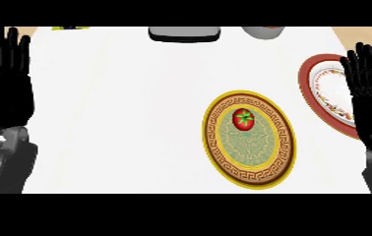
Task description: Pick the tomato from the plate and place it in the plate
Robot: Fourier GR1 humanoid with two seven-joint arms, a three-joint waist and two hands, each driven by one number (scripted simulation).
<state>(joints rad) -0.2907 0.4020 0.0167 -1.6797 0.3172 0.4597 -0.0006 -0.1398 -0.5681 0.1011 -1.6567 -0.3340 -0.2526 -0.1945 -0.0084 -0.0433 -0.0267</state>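
A tomato [243, 119], red with a green stalk star on top, sits on the upper part of a yellow-rimmed plate [218, 154] whose brown band carries a key pattern around a pale green centre. This plate lies right of the middle of the white counter [116, 122]. To its right, near the view's right edge, lies a second plate with a red rim [309, 77] and a white centre dotted with a small coloured pattern; the two plates are apart, with a strip of bare counter between them. The right hand [359, 82] shows at the right edge, fingers straight and pointing up, released and holding nothing; it overlaps the red-rimmed plate's right side and hides part of it. The left hand [16, 77] stands at the far left edge, likewise with straight fingers up and nothing in it, well apart from both plates, with its grey forearm [16, 161] below it. Neither hand touches the tomato. Along the counter's far edge, a dark grey flat object [184, 33] lies near the middle and a grey rounded object [263, 32] to its right, both cut off by the top of the view. A small yellow-green thing [70, 28] shows at the upper left; what it is cannot be told.
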